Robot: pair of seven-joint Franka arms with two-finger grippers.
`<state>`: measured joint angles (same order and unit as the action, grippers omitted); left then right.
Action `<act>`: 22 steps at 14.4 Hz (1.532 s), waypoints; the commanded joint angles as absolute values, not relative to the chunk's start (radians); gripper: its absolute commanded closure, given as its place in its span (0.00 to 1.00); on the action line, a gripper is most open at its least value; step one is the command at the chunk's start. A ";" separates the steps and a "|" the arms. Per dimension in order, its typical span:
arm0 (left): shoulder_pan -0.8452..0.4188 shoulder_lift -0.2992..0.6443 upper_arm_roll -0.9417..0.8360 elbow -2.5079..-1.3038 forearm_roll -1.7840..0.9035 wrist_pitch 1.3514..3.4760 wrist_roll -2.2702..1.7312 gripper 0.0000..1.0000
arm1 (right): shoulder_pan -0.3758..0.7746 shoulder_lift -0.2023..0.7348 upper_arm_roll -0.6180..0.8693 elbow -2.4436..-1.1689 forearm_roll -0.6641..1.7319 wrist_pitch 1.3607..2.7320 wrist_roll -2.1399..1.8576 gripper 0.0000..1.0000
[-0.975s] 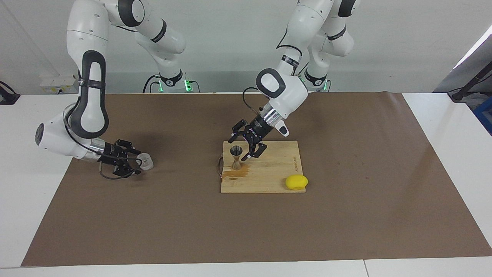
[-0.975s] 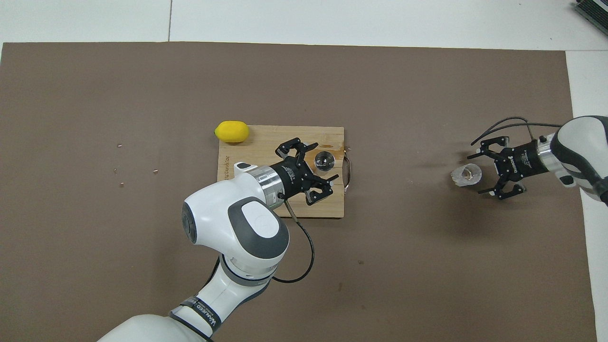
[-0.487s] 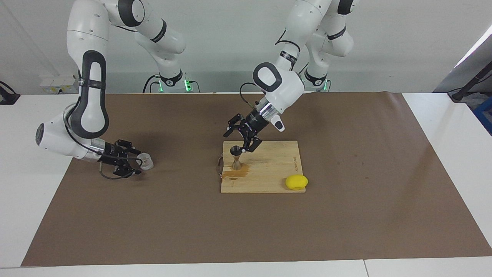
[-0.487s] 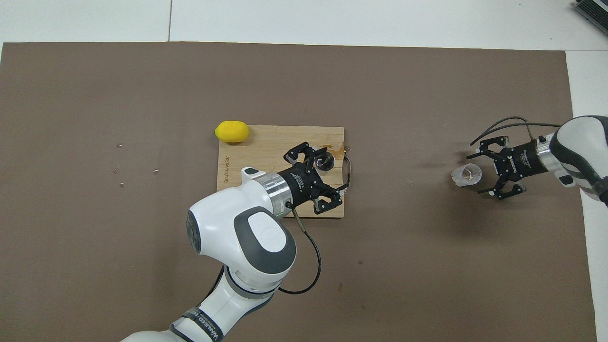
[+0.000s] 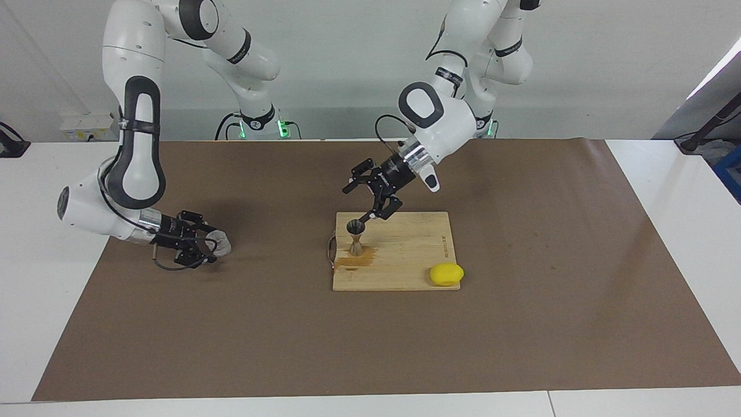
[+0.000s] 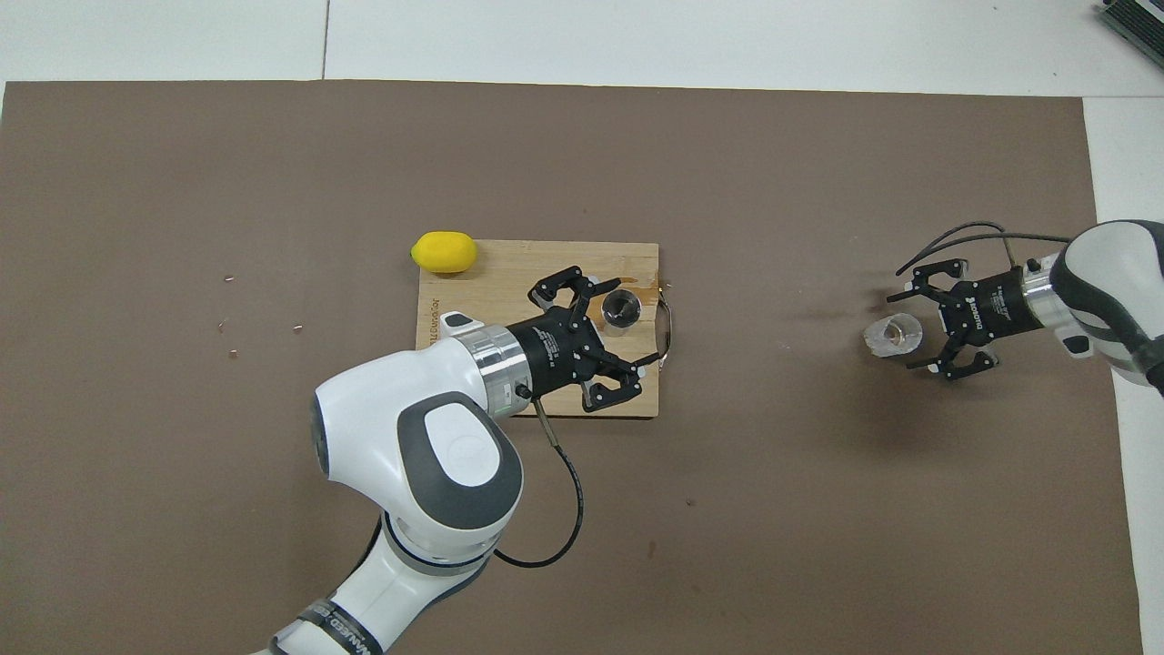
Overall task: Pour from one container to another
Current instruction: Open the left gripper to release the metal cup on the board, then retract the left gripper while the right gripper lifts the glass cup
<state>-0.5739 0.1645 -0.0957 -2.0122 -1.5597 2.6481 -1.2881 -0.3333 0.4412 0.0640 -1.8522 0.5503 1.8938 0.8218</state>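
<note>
The left gripper point(image 5: 370, 200) hangs with fingers spread wide and empty over the silver hourglass-shaped metal jigger point(image 5: 355, 237), which stands upright on the pale wooden cutting board point(image 5: 405, 255), likely to stay clear of it. The right gripper point(image 5: 200, 246), also spread open, sits low beside the small clear faceted glass tumbler point(image 5: 220, 242) on the brown mat toward the right arm's end, touching it or not I cannot tell.

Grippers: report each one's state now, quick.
Left gripper: open, empty, above the jigger on the cutting board.
Right gripper: open, low beside the glass tumbler, not clamping it.
</note>
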 commanded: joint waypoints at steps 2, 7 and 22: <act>-0.485 0.141 -0.095 -2.008 -1.374 2.490 -1.290 0.00 | -0.337 0.425 0.067 -1.884 0.598 1.905 0.792 0.00; -0.373 0.153 -0.095 -1.916 -0.972 2.265 -1.289 0.00 | -0.337 0.423 0.067 -1.890 0.600 1.907 0.792 0.00; -0.114 0.101 -0.086 -1.818 -0.160 2.048 -0.562 0.00 | -0.342 0.408 0.067 -1.873 0.600 1.896 0.808 1.00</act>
<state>-0.1620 0.1283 -0.0825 -1.8037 -0.1778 2.1036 -0.7164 -0.3372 0.4377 0.0623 -1.8597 0.5708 1.8955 0.8217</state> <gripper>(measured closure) 0.000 0.493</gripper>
